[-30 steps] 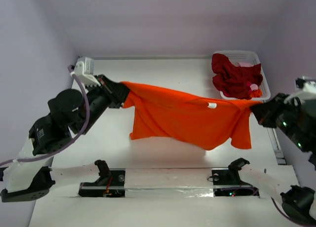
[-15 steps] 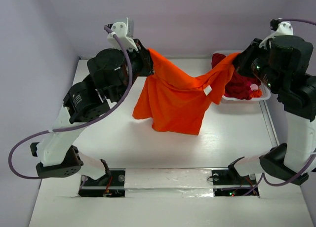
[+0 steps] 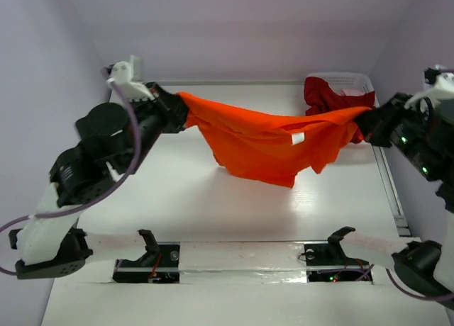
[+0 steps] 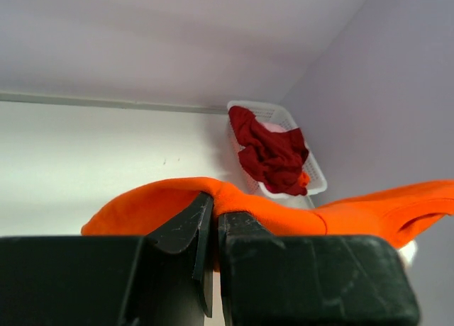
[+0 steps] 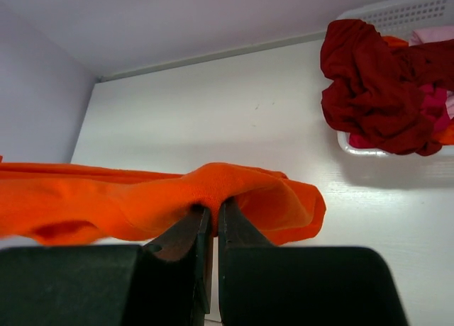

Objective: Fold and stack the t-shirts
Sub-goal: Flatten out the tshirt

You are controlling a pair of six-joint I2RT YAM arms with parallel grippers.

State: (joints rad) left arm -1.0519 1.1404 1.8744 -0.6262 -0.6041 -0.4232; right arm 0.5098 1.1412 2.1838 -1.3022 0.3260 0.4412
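Note:
A bright orange-red t-shirt (image 3: 266,142) hangs stretched in the air between both arms, its body sagging toward the white table. My left gripper (image 3: 179,108) is shut on the shirt's left end (image 4: 177,198), at the back left. My right gripper (image 3: 367,122) is shut on the shirt's right end (image 5: 234,181), in front of the basket. A white label (image 3: 298,138) shows on the cloth. A dark crimson t-shirt (image 3: 328,96) lies crumpled in the white basket (image 3: 355,79), with a bit of pink cloth (image 5: 433,35) beside it.
The white lattice basket (image 5: 397,10) stands at the back right corner against the wall. The white table (image 3: 177,198) is walled by lilac panels at the back and sides. Both arm bases (image 3: 241,259) sit on the near edge.
Both arms have dropped from their raised, close pose and spread apart again. The orange-red shirt is pulled out wide once more and hangs lower over the table.

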